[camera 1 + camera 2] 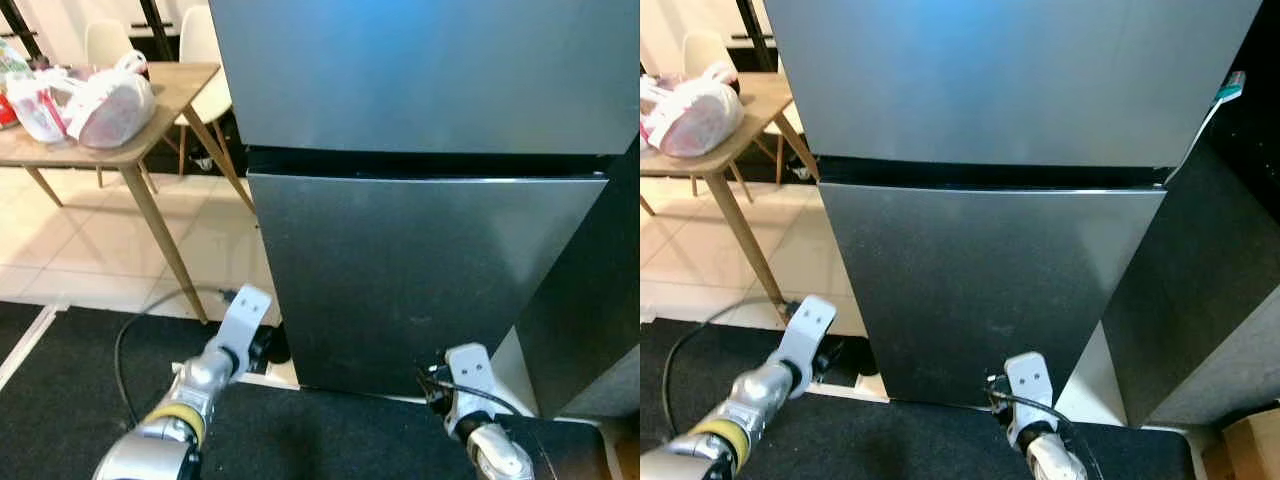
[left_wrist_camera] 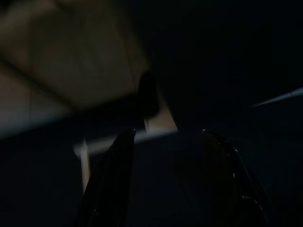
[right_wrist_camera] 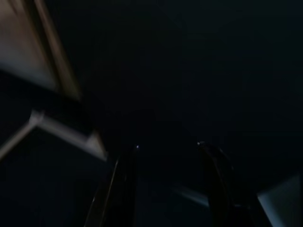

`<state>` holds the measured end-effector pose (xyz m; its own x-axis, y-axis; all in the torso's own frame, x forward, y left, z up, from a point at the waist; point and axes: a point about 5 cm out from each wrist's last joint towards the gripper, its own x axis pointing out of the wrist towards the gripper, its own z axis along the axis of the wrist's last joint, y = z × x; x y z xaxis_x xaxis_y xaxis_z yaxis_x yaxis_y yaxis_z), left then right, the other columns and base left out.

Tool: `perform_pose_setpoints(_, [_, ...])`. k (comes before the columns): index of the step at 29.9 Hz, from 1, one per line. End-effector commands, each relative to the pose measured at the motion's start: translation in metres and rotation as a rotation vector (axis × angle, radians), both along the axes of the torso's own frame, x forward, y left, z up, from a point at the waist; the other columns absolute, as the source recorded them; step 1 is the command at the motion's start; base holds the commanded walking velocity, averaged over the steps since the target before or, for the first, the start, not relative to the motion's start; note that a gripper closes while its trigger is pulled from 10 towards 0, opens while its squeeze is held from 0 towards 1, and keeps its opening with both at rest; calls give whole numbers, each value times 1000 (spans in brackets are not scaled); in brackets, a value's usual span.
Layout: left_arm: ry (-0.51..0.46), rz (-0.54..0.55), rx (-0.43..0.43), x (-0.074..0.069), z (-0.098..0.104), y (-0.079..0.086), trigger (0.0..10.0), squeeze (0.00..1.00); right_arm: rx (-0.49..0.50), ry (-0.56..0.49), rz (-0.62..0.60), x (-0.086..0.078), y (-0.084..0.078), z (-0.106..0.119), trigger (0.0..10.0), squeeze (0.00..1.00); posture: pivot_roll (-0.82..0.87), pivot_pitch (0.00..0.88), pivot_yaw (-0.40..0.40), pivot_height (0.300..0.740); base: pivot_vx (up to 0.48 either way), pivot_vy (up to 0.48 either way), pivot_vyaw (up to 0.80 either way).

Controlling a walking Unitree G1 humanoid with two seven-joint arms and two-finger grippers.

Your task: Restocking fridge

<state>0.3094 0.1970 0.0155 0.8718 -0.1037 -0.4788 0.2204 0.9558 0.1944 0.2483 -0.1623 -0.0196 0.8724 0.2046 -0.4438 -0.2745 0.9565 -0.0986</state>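
Fridge (image 1: 420, 270) doors closed; bags (image 1: 85, 100) on table (image 1: 150, 125).

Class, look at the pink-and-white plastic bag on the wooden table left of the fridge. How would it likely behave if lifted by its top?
The plastic bag looks soft and bulging, so it would probably sag and change shape. Its thin film may be slippery and could tear. It seems full, so likely fairly heavy; the contents are hidden.

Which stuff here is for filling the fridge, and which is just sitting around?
For the job:
fridge, both doors shut
plastic bags on the wooden table
left gripper, open, empty
right gripper, open, empty

Just lying about:
white chairs
black mat
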Motion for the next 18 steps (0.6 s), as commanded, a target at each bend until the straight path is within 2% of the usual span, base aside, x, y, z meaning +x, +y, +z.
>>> perform_pose_setpoints(1, [126,102,-40,-27,-30,0,10000,0,-72,150,-44,-26,-14,-26,10000,0,-85,76,40,740,0,0,0])
perform_pose_setpoints(2, [126,102,-40,-27,-30,0,10000,0,-72,150,-44,-26,-14,-26,10000,0,-85,76,40,740,0,0,0])
perform_pose_setpoints(4, [243,159,-15,-52,-52,0,10000,0,-139,251,-148,-48,-37,-42,10000,0,-71,61,33,740,0,0,0])
perform_pose_setpoints(5, [248,176,-32,-57,-57,-2,10000,0,-155,283,-198,-56,-47,-46,10000,0,-61,53,29,740,0,0,0])
perform_pose_setpoints(6, [243,185,-49,-59,-58,-4,10000,0,-162,300,-228,-60,-52,-48,10000,0,-61,53,29,740,0,0,0])
perform_pose_setpoints(8, [237,215,-130,-60,-59,-12,10000,0,-109,302,-325,-64,-63,-48,10000,0,-50,33,27,740,0,0,0])
perform_pose_setpoints(12, [249,188,-115,-64,-62,-16,10000,0,-97,296,-343,-64,-65,-47,10000,0,-48,20,34,740,0,0,0])
perform_pose_setpoints(14, [282,174,-112,-71,-68,-19,10000,0,-106,294,-351,-63,-67,-47,10000,0,-47,10,39,740,0,0,0])
perform_pose_setpoints(15, [280,139,-53,-74,-69,-17,10000,0,-121,284,-345,-59,-66,-45,10000,0,-63,2,55,740,0,0,0])
perform_pose_setpoints(18, [265,151,-67,-71,-67,-16,10000,0,-112,265,-324,-53,-62,-43,10000,0,-59,0,61,740,0,0,0])
